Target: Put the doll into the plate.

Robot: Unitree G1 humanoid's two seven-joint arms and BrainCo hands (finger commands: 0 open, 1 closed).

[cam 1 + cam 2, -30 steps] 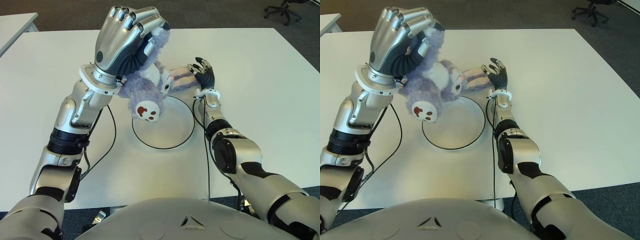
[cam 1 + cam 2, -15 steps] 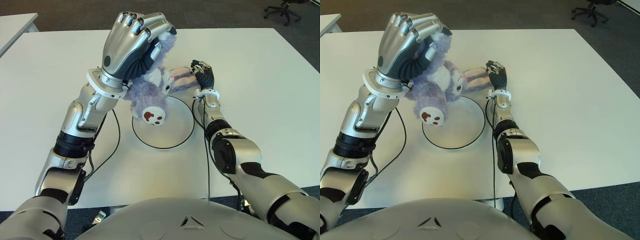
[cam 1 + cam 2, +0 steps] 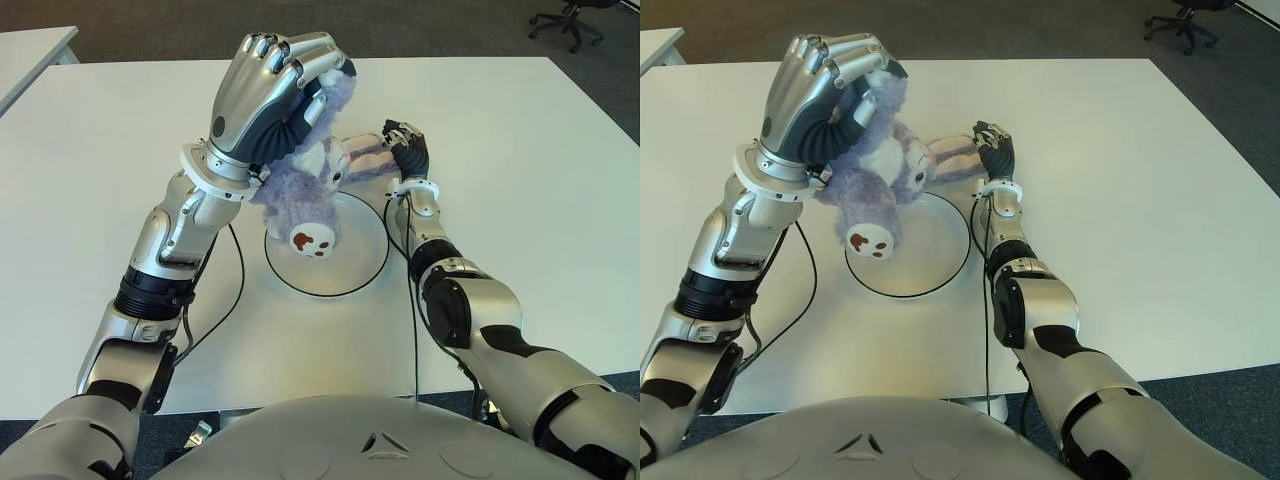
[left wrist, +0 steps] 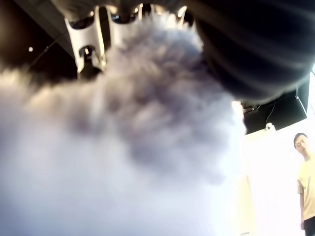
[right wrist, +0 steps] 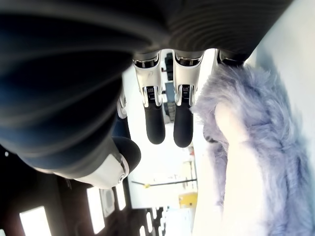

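A fluffy purple doll (image 3: 298, 190) hangs from my left hand (image 3: 268, 90), which is shut on its body from above. The doll's white foot (image 3: 313, 240) reaches down over the left part of the white, black-rimmed plate (image 3: 350, 270). Whether it touches the plate I cannot tell. In the left wrist view, purple fur (image 4: 123, 147) fills almost everything. My right hand (image 3: 403, 148) is at the plate's far right rim, by the tip of the doll's long ear (image 3: 365, 158). Its fingers (image 5: 155, 123) are curled, and the ear (image 5: 256, 147) lies beside them, not between them and the thumb.
The white table (image 3: 520, 170) stretches wide on both sides of the plate. Black cables (image 3: 225, 290) run along each arm near the plate. An office chair (image 3: 570, 20) stands beyond the far right corner, and another table (image 3: 30, 45) at the far left. A person (image 4: 307, 182) appears in the left wrist view.
My left hand has carried the doll lower and a little to the right, bringing its foot down over the plate. My right hand's fingers went from spread to curled at the ear.
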